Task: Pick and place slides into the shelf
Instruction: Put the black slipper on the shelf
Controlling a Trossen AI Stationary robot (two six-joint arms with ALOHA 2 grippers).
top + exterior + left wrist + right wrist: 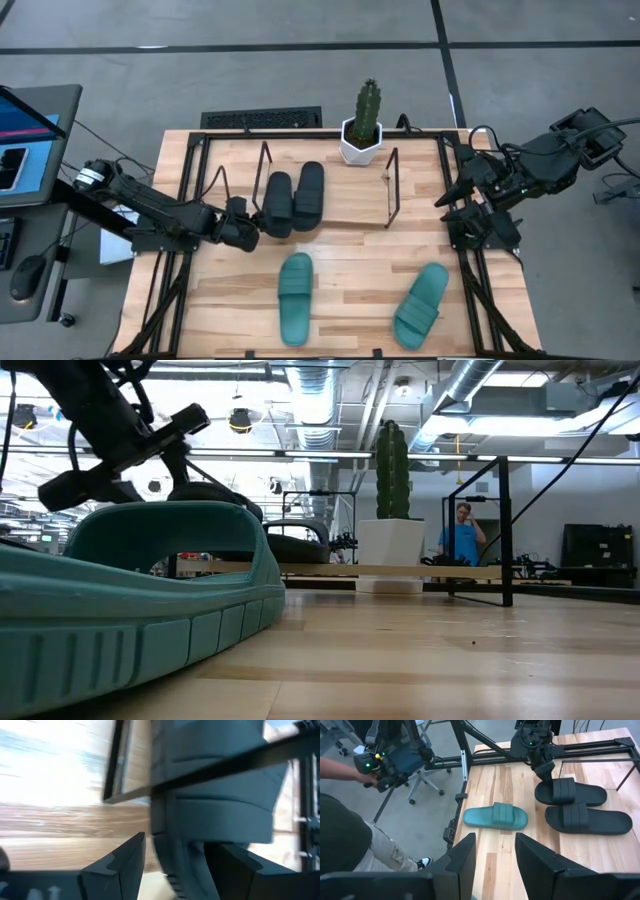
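Two matte black rubber slides (293, 200) in my thin black rod shelf (390, 186), left gripper (247, 227) spread wide at one's toe, right gripper (495, 851) empty, parted, two teal slides (296, 283) outside, people (342, 840) only in low and right wrist views.

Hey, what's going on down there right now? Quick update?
Left tool open at the toe of a black slide in the shelf. Right tool open, empty, waiting at table edge. Two teal slides still on the table. Nothing in the way.
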